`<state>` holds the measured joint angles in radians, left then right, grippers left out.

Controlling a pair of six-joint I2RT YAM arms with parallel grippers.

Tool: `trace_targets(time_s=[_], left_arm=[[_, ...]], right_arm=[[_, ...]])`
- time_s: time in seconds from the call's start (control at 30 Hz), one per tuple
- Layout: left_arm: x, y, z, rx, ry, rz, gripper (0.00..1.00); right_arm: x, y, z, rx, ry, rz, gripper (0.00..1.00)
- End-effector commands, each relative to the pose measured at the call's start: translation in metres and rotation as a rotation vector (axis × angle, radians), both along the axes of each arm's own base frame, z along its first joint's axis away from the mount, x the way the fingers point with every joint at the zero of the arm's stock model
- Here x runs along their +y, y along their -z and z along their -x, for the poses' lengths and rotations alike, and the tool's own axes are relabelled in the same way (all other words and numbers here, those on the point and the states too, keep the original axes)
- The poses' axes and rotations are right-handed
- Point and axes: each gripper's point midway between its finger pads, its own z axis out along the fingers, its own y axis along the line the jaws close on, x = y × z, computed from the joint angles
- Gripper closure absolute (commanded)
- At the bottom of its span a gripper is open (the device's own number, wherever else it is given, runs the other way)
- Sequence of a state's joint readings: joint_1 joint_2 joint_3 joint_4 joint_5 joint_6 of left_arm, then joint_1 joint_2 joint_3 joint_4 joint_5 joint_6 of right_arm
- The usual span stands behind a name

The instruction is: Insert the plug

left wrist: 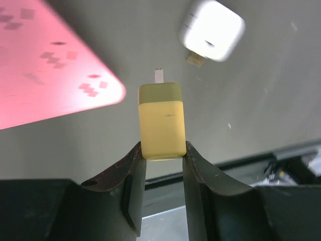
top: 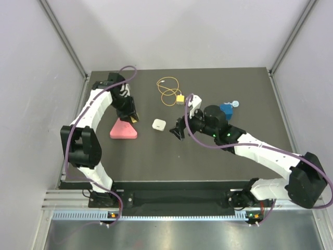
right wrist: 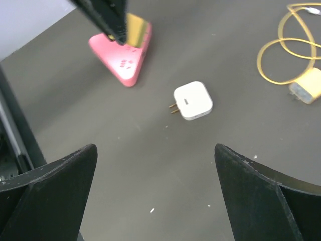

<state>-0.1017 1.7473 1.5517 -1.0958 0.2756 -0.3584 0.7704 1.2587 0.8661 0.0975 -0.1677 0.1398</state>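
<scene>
Looking through the right wrist camera, I find the plug (right wrist: 307, 90) flat on the counter (top: 156, 161), ahead and well off to the right of the right end effector (right wrist: 155, 150), whose jaws stand wide and empty. It is a small, squarish piece of matte yellow plastic, too squat for me to call a long axis. Its thin wire (right wrist: 281, 55) runs off its far side into loose loops. The right arm is clearly the nearer one, so I judge the reach falls to it. The left end effector (left wrist: 163, 150) is clamped on a smooth yellow block (left wrist: 161, 120) with a metal prong at its tip, hanging beside the pink triangular socket block (left wrist: 45, 65). A glossy white adapter (right wrist: 193, 100) with rounded corners lies between the two arms.
</scene>
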Motion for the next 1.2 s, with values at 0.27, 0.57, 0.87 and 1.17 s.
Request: trace_targets(time_s=[0.27,0.57,0.87,1.17], left_arm=[[-0.157,-0.075,0.093,-0.149,0.534,0.350,1.00],[-0.205,-0.123,0.146,-0.207,0.690,0.580,1.00],[-0.212,-0.118,0.162,-0.156,0.746,0.637,1.00],[-0.218,-0.114,0.171,-0.116,0.784,0.658,1.00]], right_arm=[[-0.017,-0.052,0.063,-0.644,-0.339,-0.120,0.00],[-0.034,-0.062,0.090,-0.821,-0.377,-0.158,0.00],[-0.024,-0.048,0.086,-0.855,-0.440,-0.086,0.01],[-0.017,-0.045,0.087,-0.868,-0.469,-0.065,0.05]])
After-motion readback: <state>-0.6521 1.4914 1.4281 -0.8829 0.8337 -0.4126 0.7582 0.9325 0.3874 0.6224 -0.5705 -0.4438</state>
